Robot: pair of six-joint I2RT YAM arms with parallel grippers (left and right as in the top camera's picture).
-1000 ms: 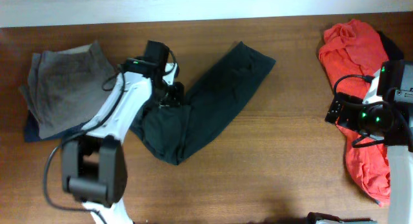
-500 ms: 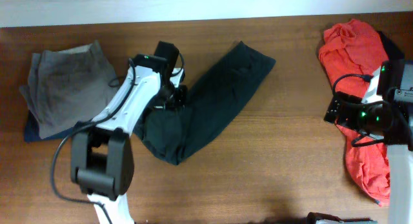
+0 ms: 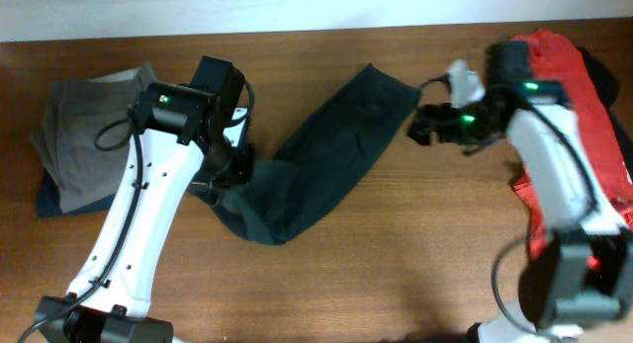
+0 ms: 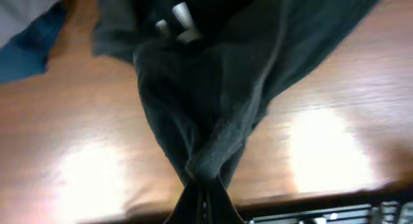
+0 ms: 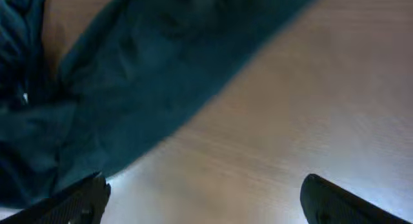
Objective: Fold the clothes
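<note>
**Left arm takes hold as right arm swings in for the fold**

The left pincer (image 4: 203,188), half open a second ago, has snapped together on a bunch of the charcoal trousers (image 3: 331,150). In the left wrist view the dark cloth is drawn up into a peak between the closed fingers, at the broad lower-left end of the garment. The trousers themselves have barely shifted. They lie in a long diagonal across the wooden counter (image 3: 396,274), from that gripped end up to the leg hems at upper right, and are not yet folded across their length.

At the far end, the right pincer (image 3: 423,126) has left its place at the counter's right edge and now hovers just beside the hems. Its jaws stand wide apart and hold nothing. The right wrist view shows dark cloth to one side below and bare wood between the fingers (image 5: 77,201).

Beyond it lies the red garment (image 3: 584,86), while the folded grey-khaki trousers (image 3: 94,135), with a navy garment (image 3: 49,200) beneath, sit untouched on the left.

With one end secured and the other arm in position, the fold itself looks about to begin. It likely needs the right jaws to close on the hems first.
</note>
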